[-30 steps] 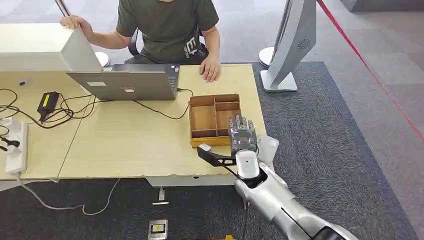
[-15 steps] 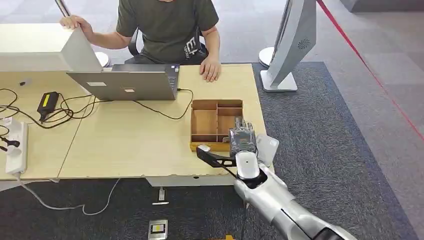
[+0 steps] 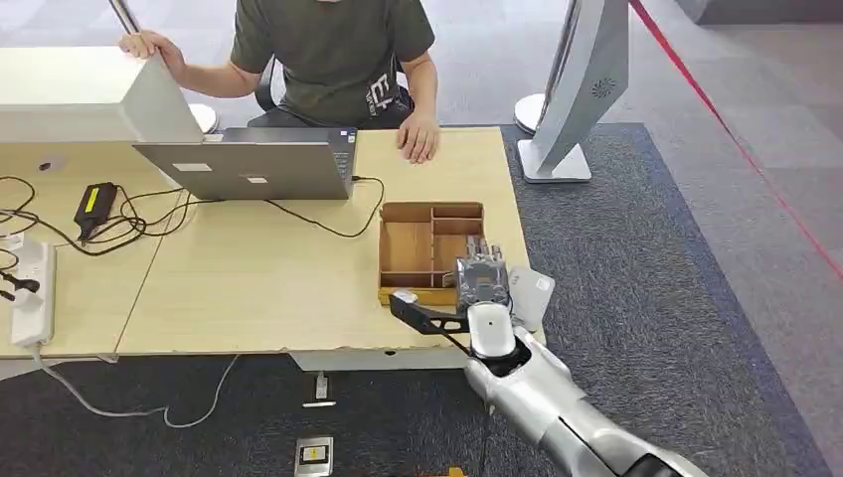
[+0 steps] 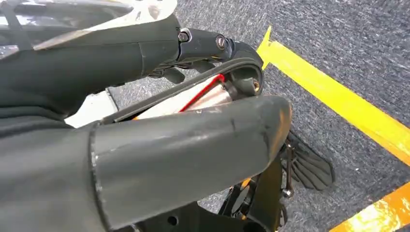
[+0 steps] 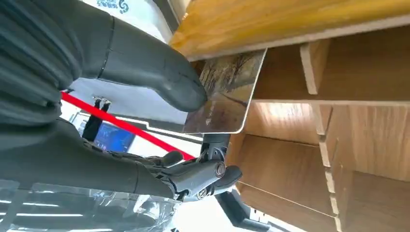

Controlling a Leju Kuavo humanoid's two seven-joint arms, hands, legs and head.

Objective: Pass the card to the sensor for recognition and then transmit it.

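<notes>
My right hand [image 3: 483, 278] hovers over the near right corner of the wooden divided tray [image 3: 429, 209] at the table's front edge. It holds a card [image 3: 533, 294], which shows a little past the hand's left side. In the right wrist view the card [image 5: 227, 92] has a brownish picture and is pinched under the thumb [image 5: 159, 67]. One of its edges lies close against the tray's outer wall [image 5: 290, 29]. In the left wrist view my left hand [image 4: 183, 145] hangs above the carpet with its fingers apart and nothing in it.
A person sits behind the table with one hand [image 3: 419, 139] flat on it, by an open laptop [image 3: 249, 164]. Cables, a charger [image 3: 94, 204] and a power strip [image 3: 30, 288] lie at the left. A white curved stand [image 3: 577, 89] rises at the right on grey carpet.
My right hand with the card has drawn back slightly toward me. The wooden tray has shifted a little toward the front edge and sits squarer to the table.
</notes>
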